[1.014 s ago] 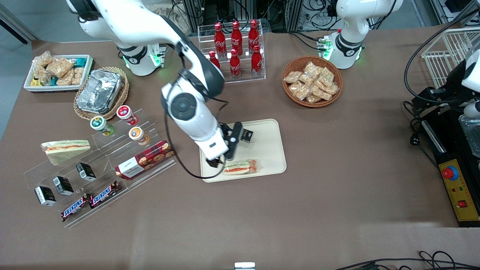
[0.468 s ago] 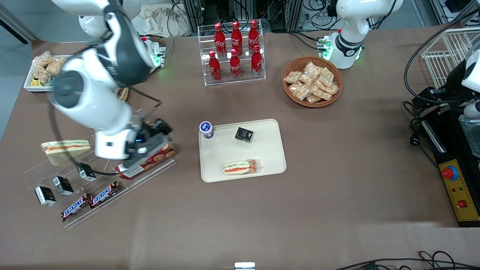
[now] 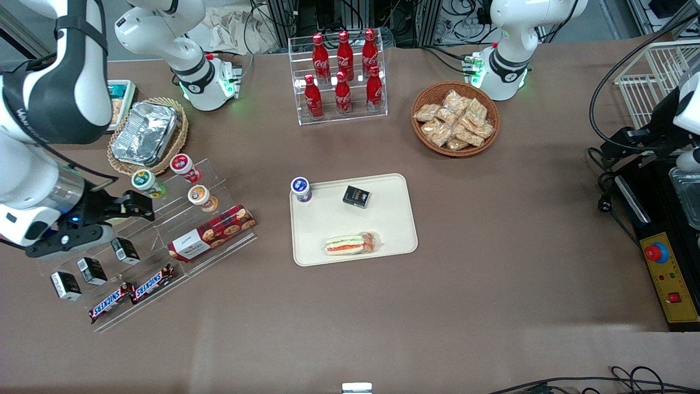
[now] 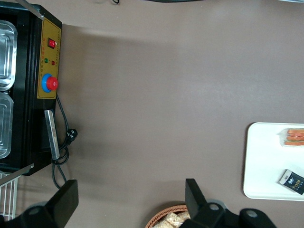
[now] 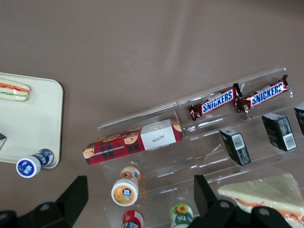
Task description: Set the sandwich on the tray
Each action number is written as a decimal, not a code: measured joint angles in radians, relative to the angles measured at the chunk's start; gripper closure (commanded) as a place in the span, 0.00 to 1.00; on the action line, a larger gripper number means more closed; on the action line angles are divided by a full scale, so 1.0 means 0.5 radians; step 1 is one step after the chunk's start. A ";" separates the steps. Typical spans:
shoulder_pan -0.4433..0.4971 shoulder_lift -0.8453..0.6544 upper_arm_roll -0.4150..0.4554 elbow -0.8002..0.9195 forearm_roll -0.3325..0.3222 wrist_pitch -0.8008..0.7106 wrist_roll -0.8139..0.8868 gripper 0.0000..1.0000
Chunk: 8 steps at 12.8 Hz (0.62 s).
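One wrapped sandwich (image 3: 350, 244) with orange-red and green filling lies on the cream-beige tray (image 3: 391, 224), near the tray's edge closest to the front camera. It also shows in the right wrist view (image 5: 15, 90) on the tray (image 5: 28, 126). A second sandwich wedge (image 5: 266, 192) lies on the clear acrylic display stand (image 3: 164, 235); in the front view my arm hides it. My gripper (image 3: 104, 221) hangs open and empty above the stand, with the wedge beside one of its fingers (image 5: 209, 202) and yogurt cups (image 5: 124, 191) between the fingers.
A blue-lidded cup (image 3: 301, 189) and a small dark box (image 3: 356, 196) are on the tray. The stand holds a cookie box (image 3: 210, 232), Snickers bars (image 3: 131, 293) and small dark boxes (image 3: 90, 269). A foil container (image 3: 145, 133), cola bottle rack (image 3: 342, 76) and snack basket (image 3: 455, 117) stand farther from the camera.
My arm has swung away from the tray toward the working arm's end, leaving the sandwich lying on the tray. It is now over the display stand and covers the second sandwich.
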 measured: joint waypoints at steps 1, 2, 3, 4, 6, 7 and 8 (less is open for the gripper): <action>0.006 0.000 -0.003 -0.001 -0.018 -0.002 0.040 0.01; 0.018 0.000 -0.002 0.000 -0.068 -0.002 0.122 0.01; 0.031 -0.002 -0.002 0.002 -0.134 -0.002 0.205 0.01; 0.036 -0.009 -0.002 0.003 -0.173 -0.002 0.249 0.01; 0.027 -0.030 -0.011 0.004 -0.186 -0.003 0.281 0.01; -0.009 -0.037 -0.007 0.005 -0.187 -0.004 0.288 0.01; -0.114 -0.043 0.043 0.006 -0.187 -0.005 0.289 0.01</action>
